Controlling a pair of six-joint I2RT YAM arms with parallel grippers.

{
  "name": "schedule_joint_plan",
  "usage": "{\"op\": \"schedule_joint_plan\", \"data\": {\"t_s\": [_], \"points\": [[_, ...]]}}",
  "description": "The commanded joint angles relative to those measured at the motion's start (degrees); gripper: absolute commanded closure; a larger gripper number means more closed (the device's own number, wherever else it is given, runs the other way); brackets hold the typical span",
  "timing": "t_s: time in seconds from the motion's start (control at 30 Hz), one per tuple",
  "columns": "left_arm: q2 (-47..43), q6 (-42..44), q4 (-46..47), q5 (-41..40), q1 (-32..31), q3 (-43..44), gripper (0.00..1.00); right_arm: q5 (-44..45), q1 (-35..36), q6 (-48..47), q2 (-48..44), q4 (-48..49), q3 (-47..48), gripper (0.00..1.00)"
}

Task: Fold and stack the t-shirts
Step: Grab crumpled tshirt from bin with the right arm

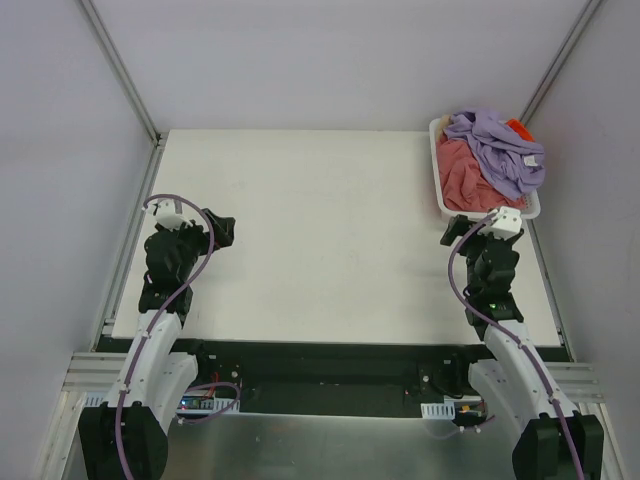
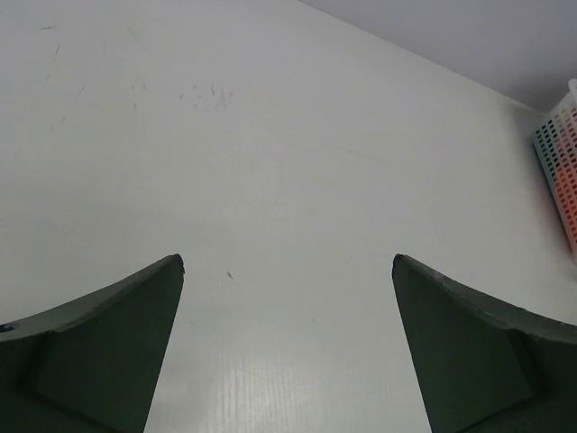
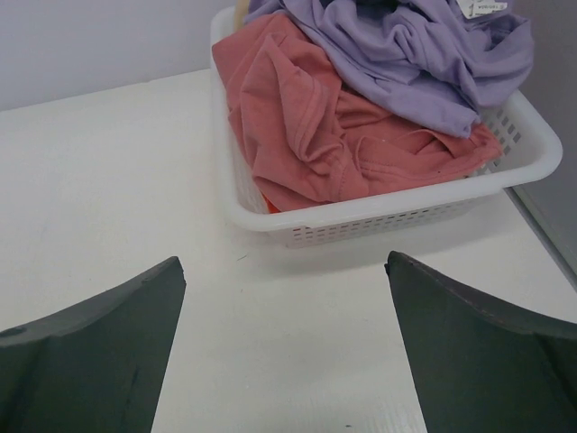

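White table [image 1: 320, 230], left tool [image 2: 288, 271] and right tool [image 3: 284, 262] spread, orange t-shirt [image 1: 517, 126] mostly buried

Top view: high, rear, looking down on the whole table [image 1: 320, 250]. Right wrist: low, close, basket [image 3: 379, 221] at 12 o'clock. Left wrist: low over table, basket edge at 3 o'clock. Basket common to all three.

In the right wrist view the lavender t-shirt [image 3: 406, 54] runs off the top edge, and its white label [image 3: 480, 7] is too small to read. It and the salmon-pink t-shirt [image 3: 306, 126] bury the orange-red t-shirt [image 1: 516, 127], which shows only as a sliver at the far corner of the white basket [image 1: 437, 170]. The left wrist view cuts that basket off at its right edge.
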Motion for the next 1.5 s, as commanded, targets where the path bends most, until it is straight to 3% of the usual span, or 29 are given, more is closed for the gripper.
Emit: {"op": "schedule_joint_plan", "data": {"t_s": [0.0,0.1,0.2,0.3,0.4,0.57,0.77,1.0,1.2,1.33,1.47], "points": [[-0.6,0.1,1.3,-0.5,-0.3,1.2,0.01,-2.8,-0.2,4.1,-0.6,3.2,1.5,0.04],[-0.7,0.1,-0.4,-0.6,-0.3,2.4,0.01,-3.3,-0.2,5.5,1.4,3.0,3.0,0.04],[0.3,-0.6,-2.3,-1.5,-0.4,4.0,0.01,0.0,-0.3,5.1,5.8,-4.4,10.1,0.04],[2.4,-1.2,-10.0,-3.2,-0.4,8.8,0.01,2.3,-0.9,6.7,13.3,-18.7,25.4,0.04],[3.5,-1.1,-11.3,-2.1,-0.4,9.8,0.01,5.4,-3.6,10.8,22.4,-34.5,40.3,0.04],[3.8,-1.7,-11.3,-2.4,-0.3,9.5,0.01,1.1,-11.1,13.2,37.2,-45.6,58.5,0.04],[4.5,-1.6,-11.2,-2.1,-0.3,9.6,0.01,-0.9,-16.3,15.3,52.6,-49.2,73.9,0.04],[5.9,-1.6,-11.0,-1.6,-0.4,9.8,0.01,-10.8,-20.8,29.8,69.4,-50.2,88.3,0.04],[6.7,-1.4,-10.6,-1.7,-0.4,9.8,0.01,-10.3,-20.8,36.6,79.1,-50.5,96.5,0.01],[7.2,-1.3,-10.6,-2.1,-0.4,9.9,0.01,-12.6,-20.5,37.7,83.3,-49.3,98.9,0.13],[7.6,-1.2,-10.6,-1.8,-0.3,10.0,0.01,-14.4,-20.5,37.2,83.6,-46.9,99.1,0.59]]}}
